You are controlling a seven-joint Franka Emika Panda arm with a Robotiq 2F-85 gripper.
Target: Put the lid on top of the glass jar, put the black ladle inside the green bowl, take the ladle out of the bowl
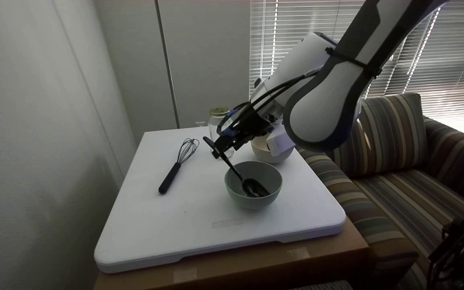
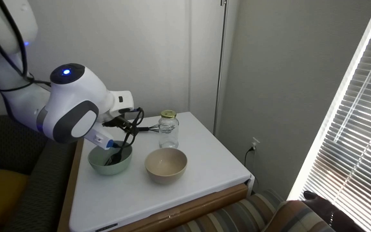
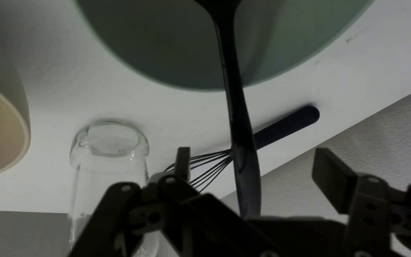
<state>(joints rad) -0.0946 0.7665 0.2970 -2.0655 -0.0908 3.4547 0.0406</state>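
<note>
Wrist view alone — ladle [image 3: 237, 107] between 2 parted fingertips [image 3: 332, 180].

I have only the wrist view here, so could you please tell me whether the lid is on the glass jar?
Observer: Yes, in both exterior views the lid sits on top of the jar.
Operator: Thank you. The ladle runs out of my picture at the top; where does that end lie?
Observer: In an exterior view, its scoop is down inside the green bowl.
Operator: And may I ask what stands beside the white tabletop?
Observer: A striped sofa stands along one edge of it.
</note>
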